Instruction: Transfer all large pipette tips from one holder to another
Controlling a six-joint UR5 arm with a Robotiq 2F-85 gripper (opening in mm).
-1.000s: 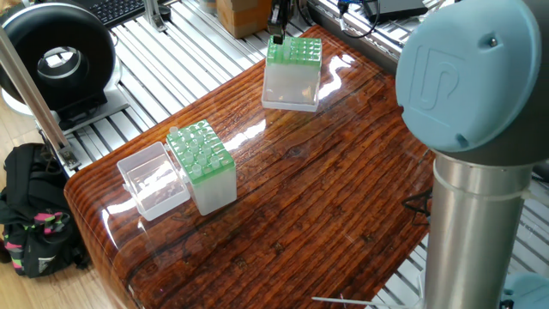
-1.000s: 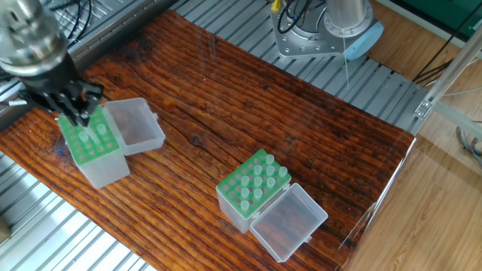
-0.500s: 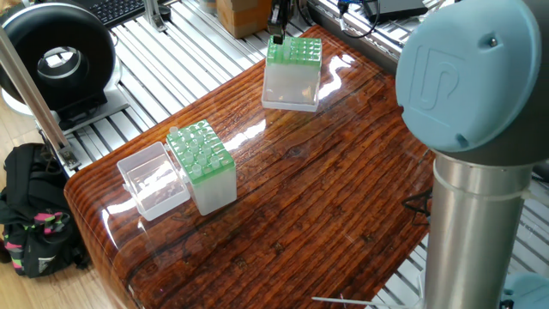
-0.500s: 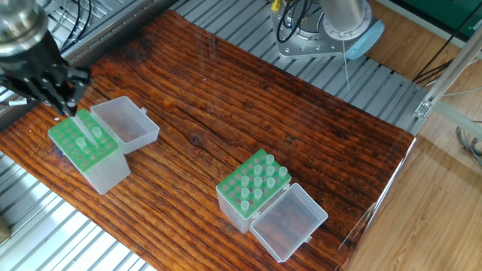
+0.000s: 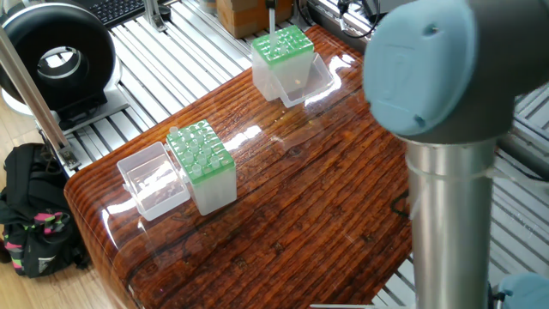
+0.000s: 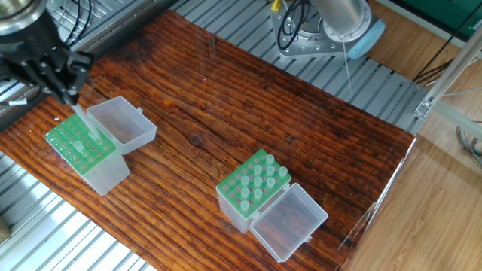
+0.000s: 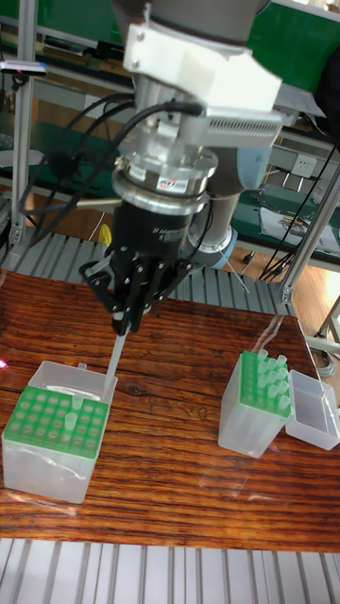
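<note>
My gripper (image 7: 123,326) hovers over the far-left green-topped holder (image 7: 52,444), shut on a large pipette tip (image 7: 111,368) that hangs slanted from its fingers, its point at the grid's back edge. The other fixed view shows the same gripper (image 6: 66,94) with the tip (image 6: 89,126) over that holder (image 6: 83,154). Two more tips stand in this grid. The second holder (image 6: 252,188) carries several tips (image 6: 260,181). In one fixed view the gripper is cut off at the top edge. Only the held tip (image 5: 271,19) shows there, above the far holder (image 5: 281,53).
Each holder has a clear hinged lid lying open beside it (image 6: 124,124) (image 6: 290,222). The arm's grey and blue body (image 5: 429,129) fills the right of one fixed view. Metal slats (image 6: 45,226) surround the wooden tabletop (image 6: 226,113). A black bag (image 5: 34,215) lies on the floor.
The gripper has risen from the left holder's grid, still pinching the tip. The left holder has shifted and turned a little on the table.
</note>
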